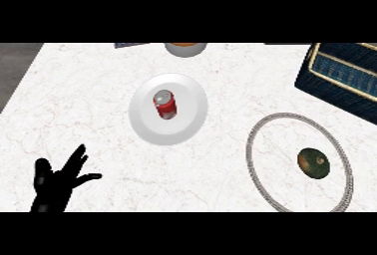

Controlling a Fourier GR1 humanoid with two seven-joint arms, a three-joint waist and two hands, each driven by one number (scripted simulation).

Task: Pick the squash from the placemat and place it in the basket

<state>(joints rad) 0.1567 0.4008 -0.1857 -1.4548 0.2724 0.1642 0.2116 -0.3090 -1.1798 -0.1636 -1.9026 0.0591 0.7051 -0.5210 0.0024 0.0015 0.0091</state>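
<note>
White plate (147,124) bears a red can (165,104); squash (314,162) lies on the placemat (258,164); left hand (53,185) splayed, released.

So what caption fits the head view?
Squash waits on the placemat; left robot hand rests open.

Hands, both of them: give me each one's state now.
Left hand: open, fingers spread, holding nothing, at the lower left of the counter.
Right hand: not in view, so its state cannot be told.
</note>
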